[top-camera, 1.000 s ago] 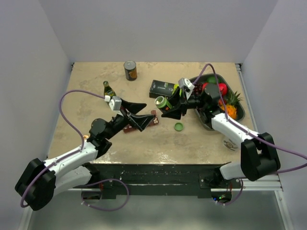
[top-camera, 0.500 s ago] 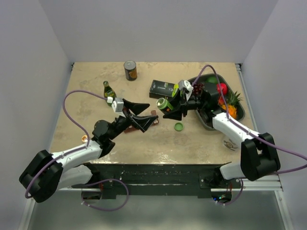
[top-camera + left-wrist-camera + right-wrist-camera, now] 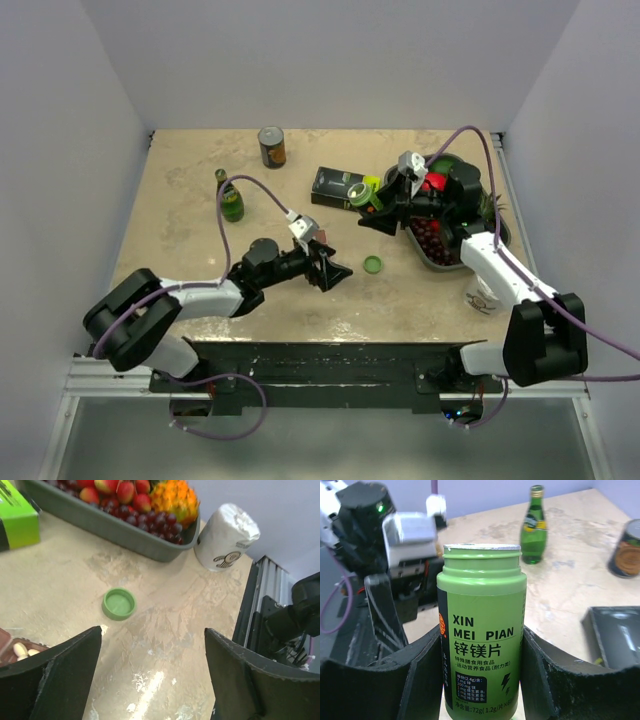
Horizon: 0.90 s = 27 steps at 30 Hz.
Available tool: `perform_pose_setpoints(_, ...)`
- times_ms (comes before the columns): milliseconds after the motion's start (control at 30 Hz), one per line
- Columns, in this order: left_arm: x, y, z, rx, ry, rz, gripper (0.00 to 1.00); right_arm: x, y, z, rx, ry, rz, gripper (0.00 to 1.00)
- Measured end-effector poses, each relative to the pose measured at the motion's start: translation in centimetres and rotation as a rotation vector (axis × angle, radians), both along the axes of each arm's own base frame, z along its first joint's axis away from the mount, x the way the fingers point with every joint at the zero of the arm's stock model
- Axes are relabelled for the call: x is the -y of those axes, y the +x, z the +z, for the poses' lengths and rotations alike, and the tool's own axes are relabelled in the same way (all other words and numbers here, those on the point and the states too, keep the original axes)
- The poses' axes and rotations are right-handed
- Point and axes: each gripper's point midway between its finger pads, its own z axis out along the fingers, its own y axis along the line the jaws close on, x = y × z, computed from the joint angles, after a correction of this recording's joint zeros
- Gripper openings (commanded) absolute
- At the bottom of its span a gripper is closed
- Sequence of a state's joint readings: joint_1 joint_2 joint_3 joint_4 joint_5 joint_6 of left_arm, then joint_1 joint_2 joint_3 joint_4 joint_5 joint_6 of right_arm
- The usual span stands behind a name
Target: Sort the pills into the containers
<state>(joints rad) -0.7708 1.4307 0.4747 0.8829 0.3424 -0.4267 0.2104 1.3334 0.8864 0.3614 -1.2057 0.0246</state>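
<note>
Right pincer [image 3: 481, 680]: grips uncapped pill bottle [image 3: 481, 605], likely for pouring.
Left pincer [image 3: 155, 675]: wide, empty, beside containers [image 3: 6, 647], toward surface's [image 3: 165, 630] near edge.

The right gripper [image 3: 481, 690] grips an uncapped green pill bottle [image 3: 482, 595], labelled XIN MEI PIAN, between its 2 black fingers [image 3: 417, 675]. Behind, on the beige table [image 3: 570, 590], stand a green glass bottle [image 3: 535, 527] and a can [image 3: 626, 547]. A black box [image 3: 615, 635] lies at right, and the left arm [image 3: 360, 520] is at left.

pills [image 3: 21, 650] in containers [image 3: 5, 642] | cap [image 3: 119, 603] to right (apart) | tray [image 3: 125, 537] beyond
</note>
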Motion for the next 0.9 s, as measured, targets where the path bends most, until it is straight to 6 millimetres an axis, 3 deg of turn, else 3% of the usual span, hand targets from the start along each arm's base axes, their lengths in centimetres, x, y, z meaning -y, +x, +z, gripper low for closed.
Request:
perform_pose_setpoints(133, 1.9, 0.0, -2.8, -0.061, 0.073, -0.001, 0.84, 1.1, 1.0, 0.2, 0.006, -0.002, -0.052, 0.02)
perform_pose_setpoints(200, 2.8, -0.1, -3.9, -0.079, 0.101, -0.001, 0.78, 1.2, 1.1, 0.1, 0.003, -0.004, -0.060, 0.02)
perform_pose_setpoints(333, 5.1, 0.6, -6.1, -0.152, 0.164, 0.038, 0.59, 1.4, 1.4, 0.1, 0.000, -0.006, -0.076, 0.02)
perform_pose_setpoints(367, 5.6, 1.0, -6.5, -0.167, 0.175, 0.054, 0.43, 1.4, 1.4, 0.1, 0.000, -0.007, -0.077, 0.02)
perform_pose_setpoints(433, 6.3, 2.1, -7.2, -0.210, 0.189, 0.117, 0.36, 1.6, 1.5, 0.0, -0.001, -0.007, -0.083, 0.02)
perform_pose_setpoints(900, 6.4, 6.5, -11.3, -0.415, 0.318, 0.517, 0.36, 2.0, 1.8, 0.0, -0.002, -0.007, -0.097, 0.02)
